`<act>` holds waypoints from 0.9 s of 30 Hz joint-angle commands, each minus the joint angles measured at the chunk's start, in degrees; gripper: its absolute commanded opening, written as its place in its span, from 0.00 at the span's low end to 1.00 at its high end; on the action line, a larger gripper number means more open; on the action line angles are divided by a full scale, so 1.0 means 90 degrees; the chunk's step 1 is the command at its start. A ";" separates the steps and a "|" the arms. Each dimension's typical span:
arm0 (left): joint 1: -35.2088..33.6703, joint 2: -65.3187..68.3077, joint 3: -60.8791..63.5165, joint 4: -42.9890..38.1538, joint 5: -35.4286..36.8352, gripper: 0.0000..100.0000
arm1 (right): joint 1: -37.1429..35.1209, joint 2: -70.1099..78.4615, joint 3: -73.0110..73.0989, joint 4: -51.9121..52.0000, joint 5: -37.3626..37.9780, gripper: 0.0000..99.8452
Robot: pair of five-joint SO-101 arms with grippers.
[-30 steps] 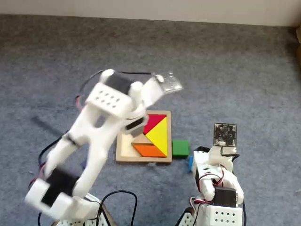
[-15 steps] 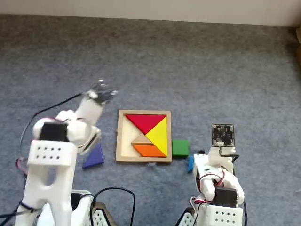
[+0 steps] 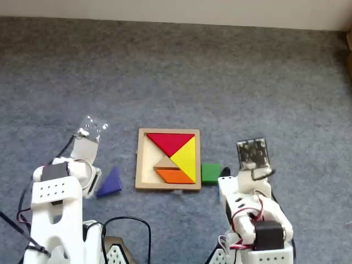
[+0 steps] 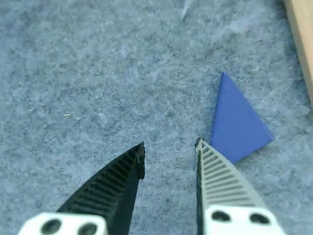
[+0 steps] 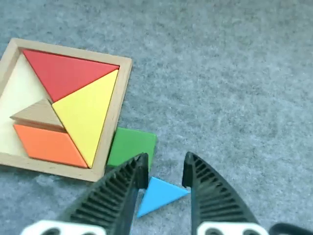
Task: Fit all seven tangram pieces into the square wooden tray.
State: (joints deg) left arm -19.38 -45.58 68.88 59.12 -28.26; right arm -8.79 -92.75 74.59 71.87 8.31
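One grey carpet point(image 3: 247, 71) beneath wooden tray point(image 3: 142, 160)

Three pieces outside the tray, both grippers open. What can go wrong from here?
Left gripper is off-centre from the dark blue triangle; closing may just shove it across the carpet. Right gripper hangs over the light blue triangle close to the green square; a finger could knock that.

Left gripper point(image 4: 169, 143) and right gripper point(image 5: 165, 155) hover, fingers point(image 4: 120, 178) parted.
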 commanded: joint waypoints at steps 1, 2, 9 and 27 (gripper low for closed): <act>-0.0093 -0.0171 0.0151 -0.0283 0.0322 0.18 | -0.0083 0.1705 -0.1177 -0.0063 0.0059 0.13; -0.0093 -0.0171 0.0161 -0.0313 0.0400 0.18 | -0.0083 0.2193 -0.1499 -0.0063 0.0068 0.13; -0.0093 -0.0161 0.0288 -0.0440 0.0469 0.18 | -0.0083 0.5270 -0.3336 -0.0034 0.1963 0.13; -0.0103 -0.0142 0.0366 -0.0576 0.0469 0.18 | -0.1128 0.7849 -0.3863 -0.0024 0.6388 0.38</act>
State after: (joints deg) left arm -19.38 -46.11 71.96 55.87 -24.57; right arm -17.05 -21.71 42.77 71.87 60.97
